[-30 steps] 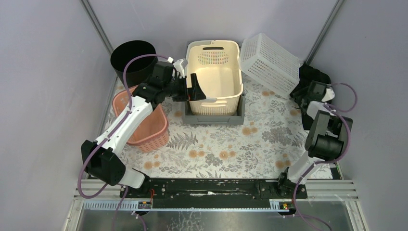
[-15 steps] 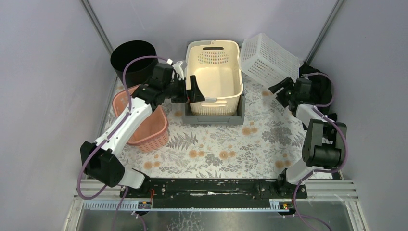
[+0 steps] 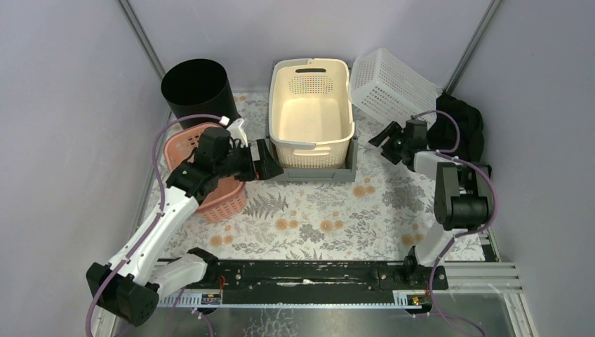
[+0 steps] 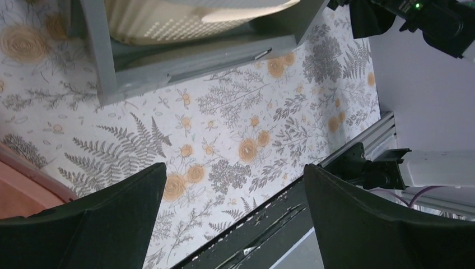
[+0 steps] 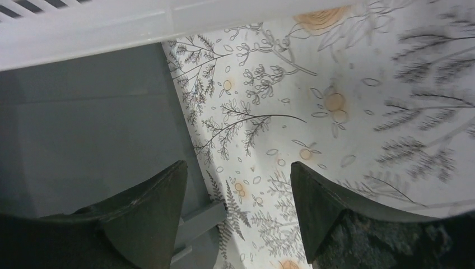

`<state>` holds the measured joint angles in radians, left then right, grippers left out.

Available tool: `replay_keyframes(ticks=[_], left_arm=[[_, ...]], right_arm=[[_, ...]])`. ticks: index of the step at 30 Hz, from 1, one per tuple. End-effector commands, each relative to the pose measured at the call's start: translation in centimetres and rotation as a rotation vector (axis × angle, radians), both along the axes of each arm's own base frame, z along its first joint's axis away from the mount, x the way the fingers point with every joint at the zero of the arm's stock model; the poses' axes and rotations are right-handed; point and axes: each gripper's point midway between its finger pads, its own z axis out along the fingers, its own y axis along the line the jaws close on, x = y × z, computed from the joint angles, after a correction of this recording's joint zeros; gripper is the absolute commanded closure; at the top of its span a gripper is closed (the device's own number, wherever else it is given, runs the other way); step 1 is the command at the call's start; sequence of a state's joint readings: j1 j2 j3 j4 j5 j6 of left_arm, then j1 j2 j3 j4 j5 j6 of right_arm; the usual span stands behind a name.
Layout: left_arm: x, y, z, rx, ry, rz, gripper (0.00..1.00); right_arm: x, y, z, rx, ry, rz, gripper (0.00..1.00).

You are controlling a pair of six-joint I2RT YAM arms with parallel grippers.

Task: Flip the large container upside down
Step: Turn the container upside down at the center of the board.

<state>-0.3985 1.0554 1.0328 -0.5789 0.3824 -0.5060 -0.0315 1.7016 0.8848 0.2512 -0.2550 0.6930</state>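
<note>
At far centre of surface [image 3: 330,210], large container [image 3: 312,119] sits upright in grey tray [image 3: 312,172]. We see left pincer [image 3: 273,163] and right pincer [image 3: 384,144] both spread, empty, flanking tray. Risk, we judge: gripping tray wall instead of container rim; one-sided hold lets container twist into white crate [image 3: 389,84].

Plain lavender walls [image 3: 63,105] around a floral-patterned tabletop [image 3: 316,210], black rail [image 3: 309,270] at its near edge.
</note>
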Motion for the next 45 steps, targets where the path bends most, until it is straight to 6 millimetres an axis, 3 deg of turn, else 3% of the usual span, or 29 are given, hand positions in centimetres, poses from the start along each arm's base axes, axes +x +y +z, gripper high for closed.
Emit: replay_keyframes(ticks=[1,6,11,17,25,29,32,38,45], left_arm=[[-0.7,-0.2,-0.4,-0.034,0.01,0.0,0.0],[-1.0,-0.1,-1.1,-0.028,0.017,-0.001,0.0],[-1.0,-0.3,-1.3,-0.036,0.019,-0.014,0.0],[-0.9,-0.4,-1.0,-0.039,0.014,-0.019,0.0],[-1.3,-0.1,-0.9,-0.035,0.011,-0.016,0.0],[-1.3,-0.1,-0.7,-0.036,0.007,-0.014,0.0],[-1.2,-0.2,-0.7,-0.038,0.009,-0.018,0.0],[-0.9,-0.4,-0.3,-0.037,0.001,-0.02,0.0],[-0.2,-0.5,-0.7,-0.018,0.011,-0.024,0.0]], right_arm=[[3.0,2.0,1.4,-0.022,-0.059,0.026,0.25],[5.5,2.8,0.8,-0.073,-0.041,-0.003,0.25],[7.4,0.8,-0.6,-0.105,-0.042,-0.142,0.24],[7.7,-1.5,-1.0,-0.139,-0.053,-0.267,0.23],[7.7,-8.0,-0.4,-0.145,-0.037,-0.424,0.21],[6.4,-12.3,-0.2,-0.132,-0.016,-0.503,0.21],[5.3,-13.9,0.2,-0.127,-0.014,-0.528,0.21],[2.9,-13.1,1.7,-0.109,-0.057,-0.501,0.21],[1.1,-9.3,5.4,-0.078,-0.126,-0.316,0.21]])
